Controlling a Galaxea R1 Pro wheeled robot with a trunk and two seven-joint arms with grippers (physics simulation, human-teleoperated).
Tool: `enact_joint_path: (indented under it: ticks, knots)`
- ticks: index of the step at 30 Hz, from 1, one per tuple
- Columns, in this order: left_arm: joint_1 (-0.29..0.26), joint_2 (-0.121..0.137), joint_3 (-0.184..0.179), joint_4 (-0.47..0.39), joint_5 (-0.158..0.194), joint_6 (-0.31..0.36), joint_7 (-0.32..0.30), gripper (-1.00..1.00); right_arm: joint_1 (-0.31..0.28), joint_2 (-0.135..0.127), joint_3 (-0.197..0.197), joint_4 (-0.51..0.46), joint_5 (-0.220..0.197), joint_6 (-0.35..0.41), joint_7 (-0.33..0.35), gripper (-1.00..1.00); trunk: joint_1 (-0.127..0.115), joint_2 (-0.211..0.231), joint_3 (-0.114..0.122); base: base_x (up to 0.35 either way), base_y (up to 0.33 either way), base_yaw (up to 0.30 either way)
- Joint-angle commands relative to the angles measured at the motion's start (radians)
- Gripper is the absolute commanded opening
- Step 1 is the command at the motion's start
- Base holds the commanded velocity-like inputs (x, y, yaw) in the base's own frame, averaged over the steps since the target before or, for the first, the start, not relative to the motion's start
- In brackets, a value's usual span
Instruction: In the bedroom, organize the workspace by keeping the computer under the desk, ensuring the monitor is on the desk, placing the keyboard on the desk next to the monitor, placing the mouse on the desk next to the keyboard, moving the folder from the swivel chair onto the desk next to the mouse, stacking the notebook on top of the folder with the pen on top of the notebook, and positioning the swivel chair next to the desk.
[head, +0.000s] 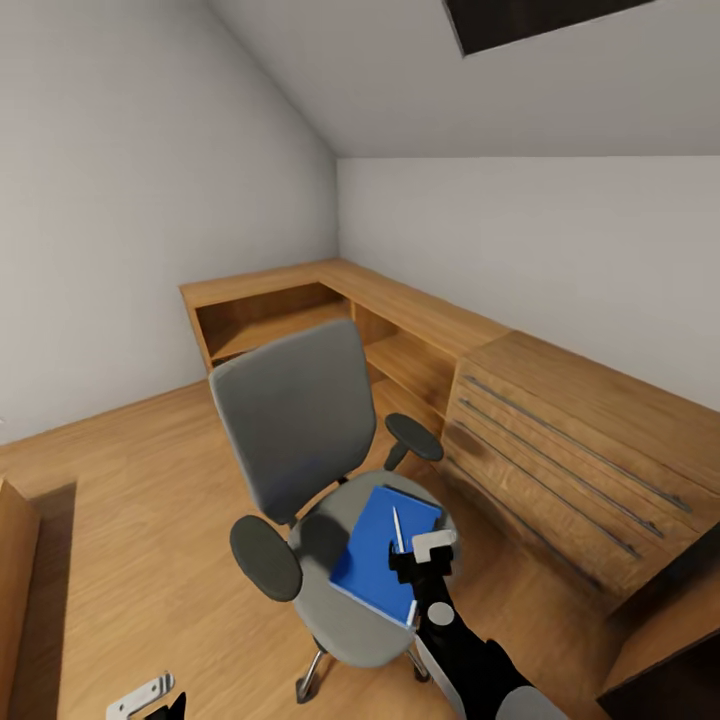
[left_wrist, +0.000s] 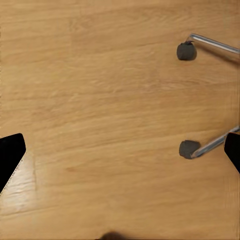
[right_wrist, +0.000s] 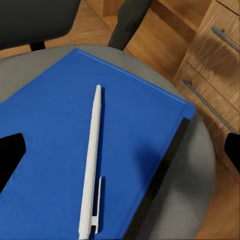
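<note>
R jaws (head: 432, 556) spread over pen (right_wrist: 92, 160) – folder (right_wrist: 55, 150) edge cut off.

A grey swivel chair (head: 300, 440) is seen standing on a light wooden floor (head: 120, 500), its castors resting on the boards. A flat blue folder (head: 375, 560) is laid on the round grey seat, and a thin white pen (head: 397, 530) is placed lengthwise on top of the folder.

I saw a wooden corner shelf unit (head: 300, 310) mid-frame, wooden drawer cabinet (head: 570, 460) right, wood floor (head: 130, 500) lower left.
</note>
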Motion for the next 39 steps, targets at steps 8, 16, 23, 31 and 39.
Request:
enact_joint_path:
  ticks: [8, 16, 23, 31, 39]
  knots:
    - [0.000, 0.009, 0.014, -0.037, 0.015, 0.008, 0.012, 1.00, -0.014, 0.005, 0.006, 0.019, -0.013, 0.129, 0.116, 1.00, 0.000, 0.000, -0.001, 0.063, 0.030, 0.000]
    - [0.000, 0.004, 0.084, -0.070, 0.018, 0.009, 0.013, 1.00, -0.017, 0.005, 0.006, 0.031, -0.021, 0.141, 0.129, 1.00, 0.000, 0.000, -0.001, 0.005, 0.002, 0.000]
    - [0.000, -0.001, 0.100, -0.095, 0.028, 0.011, 0.014, 1.00, -0.027, 0.003, 0.005, 0.035, -0.052, 0.143, 0.131, 1.00, 0.027, -0.049, -0.023, 0.000, 0.000, 0.000]
    - [0.001, -0.002, 0.102, -0.099, 0.031, 0.012, 0.014, 1.00, -0.029, 0.001, 0.004, 0.035, -0.066, 0.143, 0.131, 1.00, 0.058, -0.105, -0.048, 0.000, 0.000, 0.000]
    - [0.000, -0.003, 0.102, -0.099, 0.032, 0.012, 0.014, 1.00, -0.030, 0.000, 0.003, 0.035, -0.068, 0.142, 0.131, 1.00, 0.089, -0.161, -0.073, 0.000, 0.000, 0.000]
